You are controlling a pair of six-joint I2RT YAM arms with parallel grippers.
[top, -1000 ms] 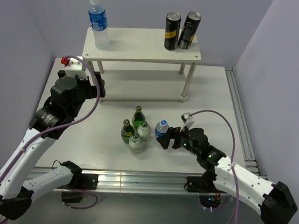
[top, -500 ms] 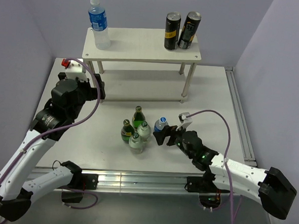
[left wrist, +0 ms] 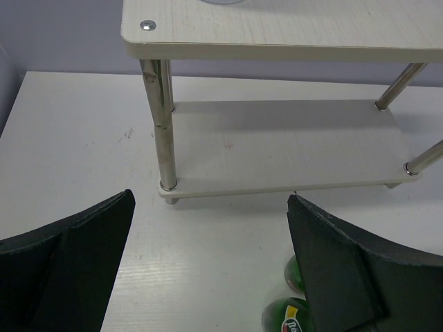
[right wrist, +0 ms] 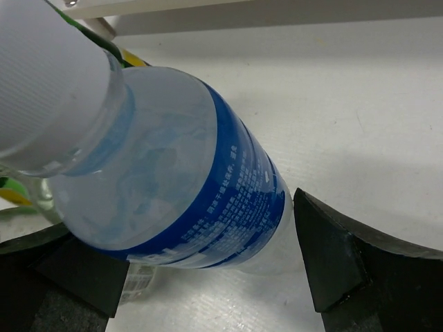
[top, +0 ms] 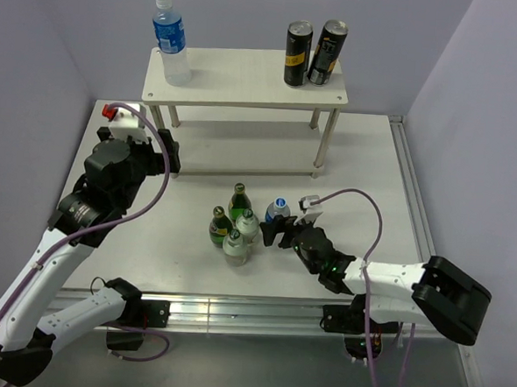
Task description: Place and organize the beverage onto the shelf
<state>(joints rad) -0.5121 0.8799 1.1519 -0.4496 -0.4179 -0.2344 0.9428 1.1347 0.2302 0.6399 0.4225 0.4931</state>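
Right gripper fingers straddle the blue-label plastic bottle, pads at its sides; can't tell if clamped. Glass bottles stand just past one finger, so a skewed squeeze likely tips the bottle into them. Shelf well beyond. Left gripper spread wide, empty.

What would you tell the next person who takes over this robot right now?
Left end effector: open, empty, facing the shelf near its front left leg.
Right end effector: jaws on either side of the second blue-label bottle, which stands on the table. Whether the grip is firm cannot be told.
Done: the first blue-label bottle stands at the left end of the top board, and two dark cans at the right end.
Left: shelve the second blue-label bottle, then the four glass bottles clustered on the table.
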